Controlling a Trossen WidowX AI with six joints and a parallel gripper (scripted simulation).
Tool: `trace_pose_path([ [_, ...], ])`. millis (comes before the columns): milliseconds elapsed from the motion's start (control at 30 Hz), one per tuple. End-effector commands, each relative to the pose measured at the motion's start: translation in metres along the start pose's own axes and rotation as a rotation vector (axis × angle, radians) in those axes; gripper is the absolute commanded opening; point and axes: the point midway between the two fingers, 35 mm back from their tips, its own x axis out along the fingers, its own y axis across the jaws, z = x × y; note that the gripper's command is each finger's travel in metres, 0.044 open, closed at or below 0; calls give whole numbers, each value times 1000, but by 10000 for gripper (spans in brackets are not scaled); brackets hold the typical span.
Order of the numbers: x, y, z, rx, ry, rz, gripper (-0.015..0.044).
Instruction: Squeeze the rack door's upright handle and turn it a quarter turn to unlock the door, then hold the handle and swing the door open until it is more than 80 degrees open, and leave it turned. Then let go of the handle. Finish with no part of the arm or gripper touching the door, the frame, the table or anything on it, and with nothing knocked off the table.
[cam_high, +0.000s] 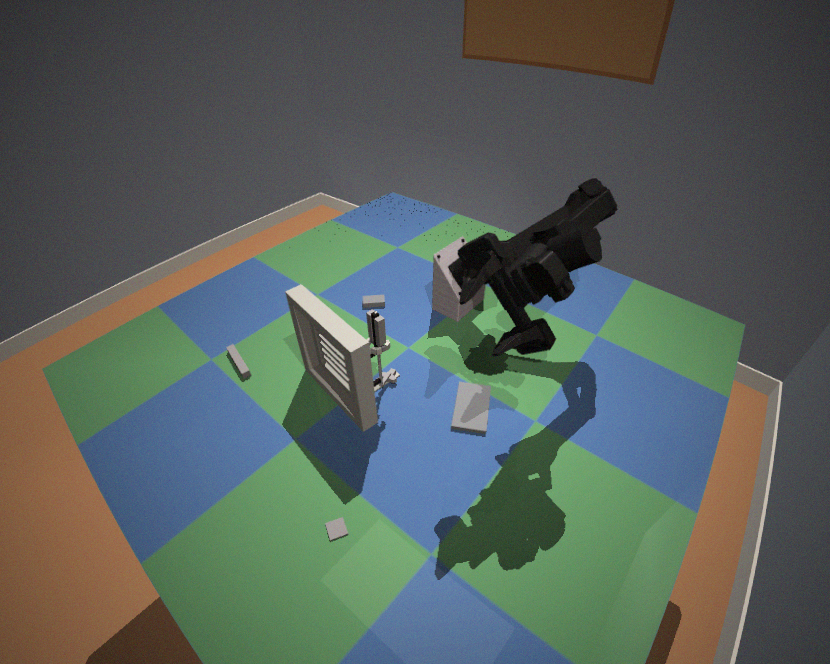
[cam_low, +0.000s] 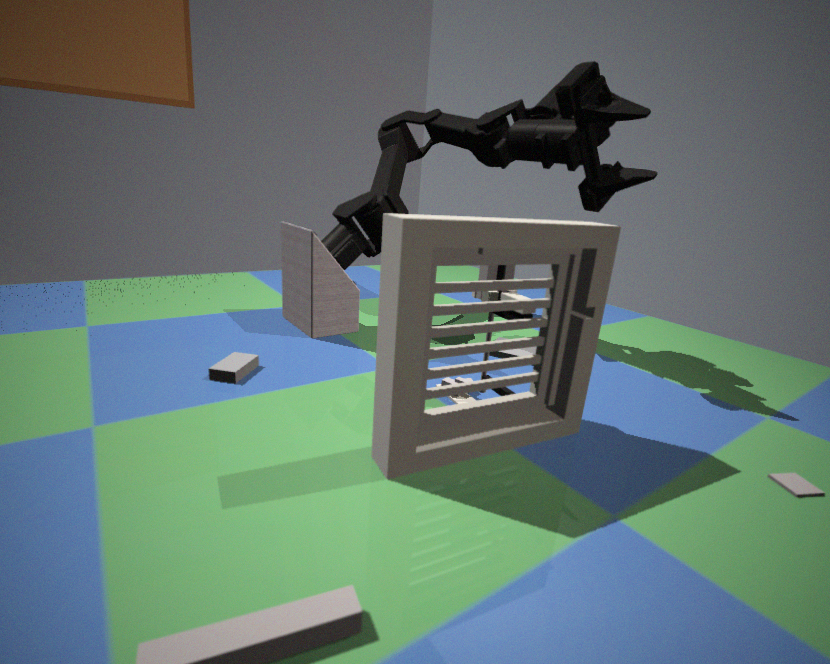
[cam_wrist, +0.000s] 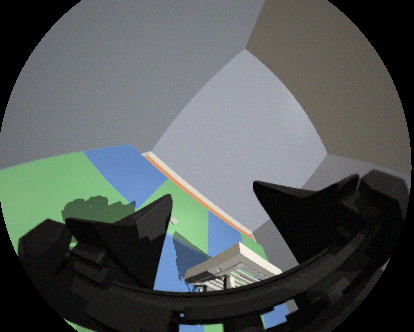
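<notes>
The pale rack frame (cam_high: 328, 318) (cam_low: 398, 346) (cam_wrist: 220, 262) stands upright on the checkered table. Its slatted door (cam_low: 484, 418) appears to sit inside the frame opening, seen from the back; the exact door angle is hard to tell. The handle (cam_high: 373, 328), a grey grip on a thin upright rod with a bracket below, stands on the arm's side of the frame. Its turn is too small to judge. My gripper (cam_high: 479, 326) (cam_low: 652, 142) (cam_wrist: 212, 192) is open and empty, high in the air on the arm's side, apart from handle, door and frame.
A wedge-shaped block (cam_high: 446, 290) (cam_low: 335, 297) stands by the arm's base. A small block (cam_high: 373, 301) (cam_low: 235, 366), a long bar (cam_high: 238, 361) (cam_low: 256, 630), a flat grey slab (cam_high: 470, 408) and a thin tile (cam_high: 336, 529) (cam_low: 796, 484) (cam_wrist: 174, 220) lie around the frame.
</notes>
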Motion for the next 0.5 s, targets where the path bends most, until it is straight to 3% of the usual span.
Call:
trace_pose_path([
  [0,0,0,0,-1,2,0,374],
  [133,7,-3,-9,-12,58,4,282],
  [467,31,-21,-53,-32,334,35,282],
])
